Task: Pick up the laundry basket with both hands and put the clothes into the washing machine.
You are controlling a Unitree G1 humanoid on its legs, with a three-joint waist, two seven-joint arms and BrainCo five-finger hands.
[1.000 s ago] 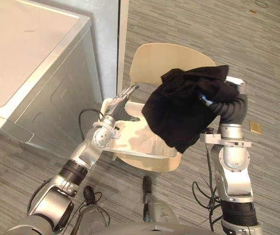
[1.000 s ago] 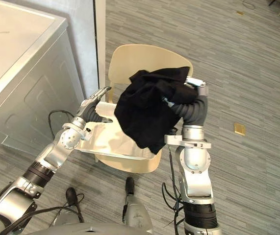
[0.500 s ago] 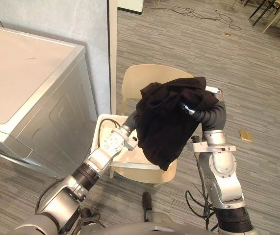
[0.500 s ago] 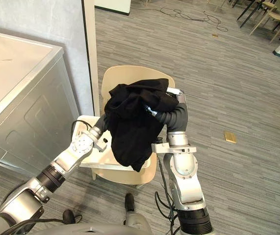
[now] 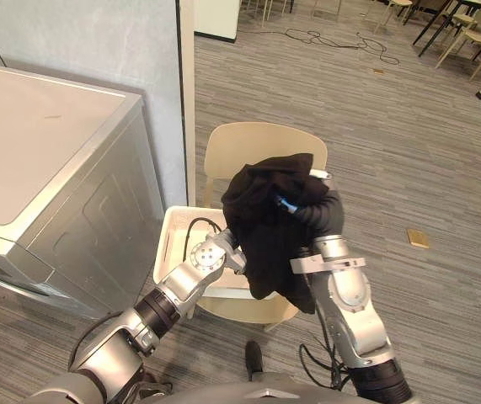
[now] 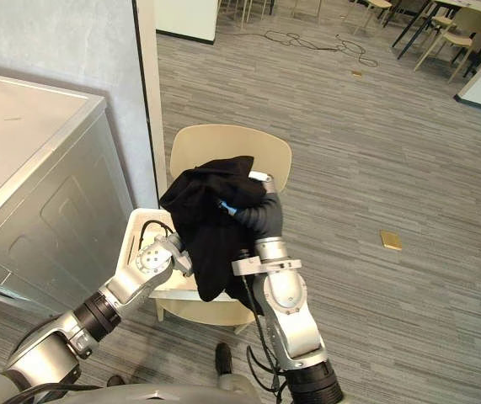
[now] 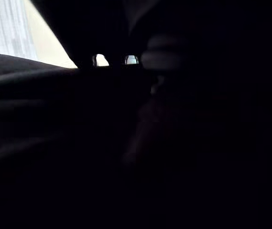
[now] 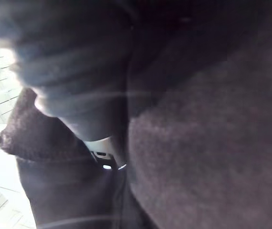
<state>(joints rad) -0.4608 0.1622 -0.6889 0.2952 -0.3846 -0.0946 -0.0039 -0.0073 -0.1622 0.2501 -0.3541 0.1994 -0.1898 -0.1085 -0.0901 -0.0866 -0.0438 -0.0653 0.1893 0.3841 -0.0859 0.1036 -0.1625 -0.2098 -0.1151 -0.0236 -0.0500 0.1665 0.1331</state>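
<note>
Black garment [image 5: 267, 220]: moved leftward over basket [image 5: 165, 245], draped on right hand [image 5: 318, 212], left hand [image 5: 230, 246] beneath (fingers hidden, grip cannot be told); washing machine [image 5: 46, 151] not yet loaded.

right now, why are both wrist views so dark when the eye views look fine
left wrist view: nearly black, the black cloth garment covers the camera, pale sliver at one edge; right wrist view: same garment close up, dim, bright at one side; eye views: evenly lit, garment plainly visible

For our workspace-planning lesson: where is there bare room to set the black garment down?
Free: the washing machine's flat top; the floor right of the chair. Crowded: the basket on the chair, overhung by the black garment.
</note>
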